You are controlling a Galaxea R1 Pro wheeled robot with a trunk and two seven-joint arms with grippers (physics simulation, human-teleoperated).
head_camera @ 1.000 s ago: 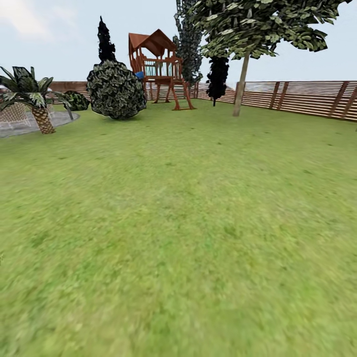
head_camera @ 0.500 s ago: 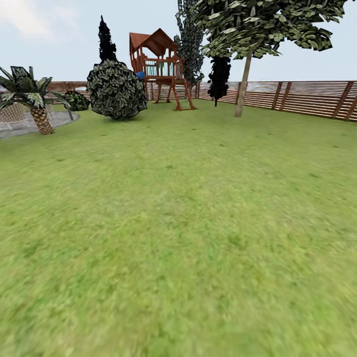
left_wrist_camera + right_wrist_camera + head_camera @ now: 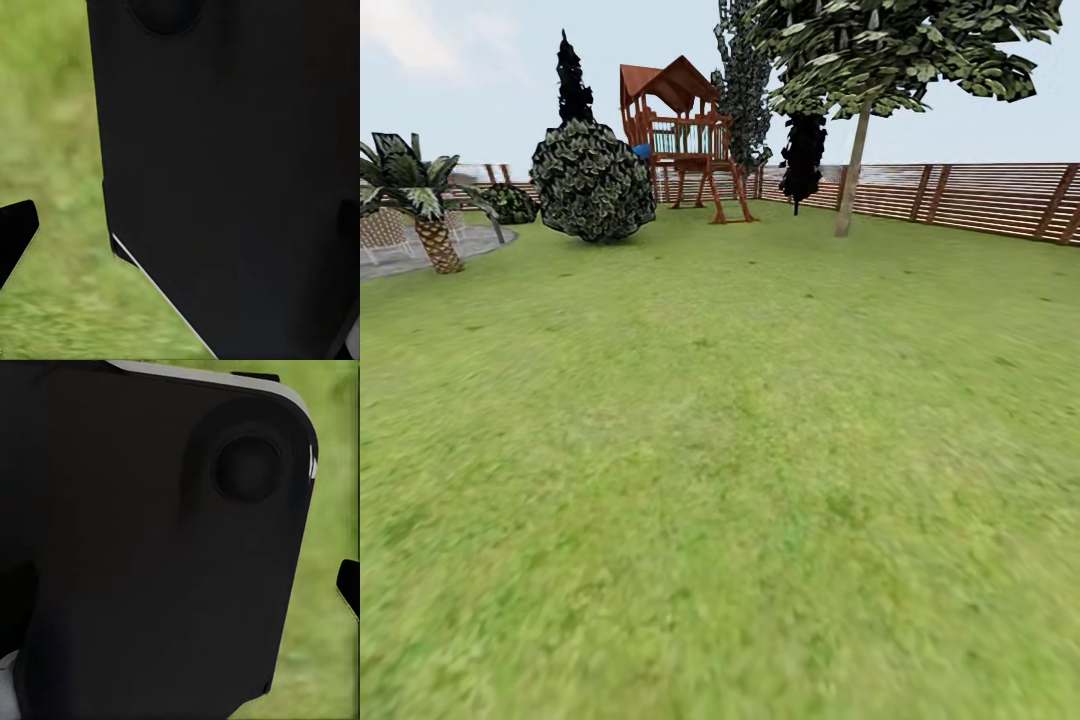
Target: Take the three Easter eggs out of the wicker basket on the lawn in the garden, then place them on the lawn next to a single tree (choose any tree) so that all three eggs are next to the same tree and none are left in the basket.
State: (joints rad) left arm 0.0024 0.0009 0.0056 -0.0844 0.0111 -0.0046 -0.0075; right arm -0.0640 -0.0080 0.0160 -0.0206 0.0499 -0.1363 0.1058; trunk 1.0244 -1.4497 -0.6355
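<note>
Head view and both wrist views, robot in transit across the lawn (image 3: 740,480). Nearest the camera, blurred green grass fills the foreground; neither the wicker basket nor any Easter egg can be located from these views, so their position cannot be given. In each wrist view a large black housing blocks most of the frame, with grass beyond it. A dark tip at the frame edge may belong to the left gripper (image 3: 13,236), and a similar tip to the right gripper (image 3: 349,585); how far either is open, and whether it holds anything, cannot be told.

Farther off, well ahead of both grippers, stand a small palm (image 3: 425,205) beside a grey paved patch (image 3: 470,243), a round ball-shaped bush (image 3: 592,182), and a red-brown wooden play tower (image 3: 682,135). The pale-trunked tree (image 3: 852,170) rises ahead and to the right, just before the slatted fence (image 3: 980,195).

Compared with the frame one second earlier, the whole scene has shifted: the palm and bush sit slightly further left, the tree trunk slightly further right. This is camera motion, not motion of the objects; the base appears to be advancing. Judged from this, the step in hand is travel, and a candidate tree is in sight while the eggs remain to be found or delivered.
</note>
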